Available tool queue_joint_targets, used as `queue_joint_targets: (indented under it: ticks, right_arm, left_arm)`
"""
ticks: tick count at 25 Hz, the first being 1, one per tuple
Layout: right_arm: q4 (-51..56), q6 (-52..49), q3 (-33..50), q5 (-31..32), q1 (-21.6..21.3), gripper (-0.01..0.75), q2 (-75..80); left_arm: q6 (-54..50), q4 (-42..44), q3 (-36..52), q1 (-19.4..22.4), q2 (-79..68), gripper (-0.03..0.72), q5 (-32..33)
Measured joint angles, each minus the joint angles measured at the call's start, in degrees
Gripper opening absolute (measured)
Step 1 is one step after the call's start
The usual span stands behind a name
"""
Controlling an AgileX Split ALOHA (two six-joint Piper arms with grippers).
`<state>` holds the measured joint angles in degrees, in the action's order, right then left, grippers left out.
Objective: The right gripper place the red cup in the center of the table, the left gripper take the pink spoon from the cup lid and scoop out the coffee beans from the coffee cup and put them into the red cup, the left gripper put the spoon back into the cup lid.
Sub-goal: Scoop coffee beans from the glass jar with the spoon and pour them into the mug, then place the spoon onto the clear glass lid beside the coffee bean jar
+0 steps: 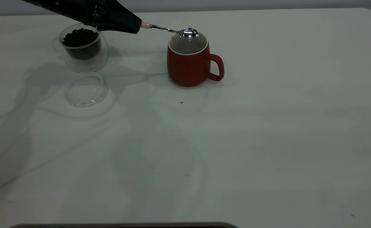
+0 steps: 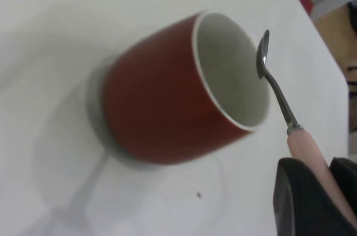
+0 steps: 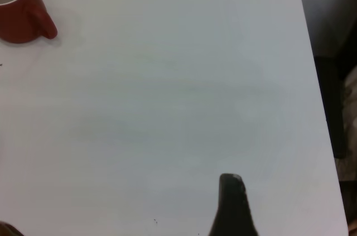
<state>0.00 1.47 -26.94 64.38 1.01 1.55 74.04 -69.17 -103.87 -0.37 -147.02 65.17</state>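
The red cup [image 1: 188,65] stands upright near the middle of the table [image 1: 267,133], its handle pointing right. My left gripper [image 1: 138,27] is shut on the pale handle of the pink spoon [image 1: 172,30]. It holds the shiny bowl over the cup's far rim. In the left wrist view the spoon [image 2: 276,91] is tipped on edge beside the red cup [image 2: 162,102], and the white inside that shows holds no beans. The coffee cup [image 1: 82,47] with coffee beans [image 1: 79,37] stands at the back left. The cup lid [image 1: 86,89] lies bare in front of it.
My right gripper [image 3: 230,186] hovers over bare table well away from the red cup [image 3: 19,15], near the table's side edge [image 3: 312,80]. A few dark specks [image 1: 181,102] dot the tabletop. Dark furniture stands beyond that edge.
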Motion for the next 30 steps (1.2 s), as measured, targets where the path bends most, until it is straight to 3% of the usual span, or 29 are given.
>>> queue_joint_targets:
  ticks: [4, 10, 16, 22, 30]
  right_arm:
    - [0.00, 0.00, 0.00, 0.00, 0.00, 0.589, 0.00]
    - [0.00, 0.00, 0.00, 0.00, 0.00, 0.589, 0.00]
    - [0.00, 0.00, 0.00, 0.00, 0.00, 0.589, 0.00]
    - [0.00, 0.00, 0.00, 0.00, 0.00, 0.589, 0.00]
    - [0.00, 0.00, 0.00, 0.00, 0.00, 0.589, 0.00]
  left_arm:
    - [-7.43, 5.00, 0.00, 3.09, 5.61, 0.123, 1.38]
    - [-24.44, 9.27, 0.00, 11.07, 14.42, 0.123, 1.85]
    - [-34.27, 19.23, 0.16, 12.34, 23.32, 0.123, 1.85]
    - [-35.07, 24.02, 8.88, 13.38, 31.55, 0.123, 1.85]
    - [-28.00, 22.85, 24.20, 19.55, 28.50, 0.123, 1.77]
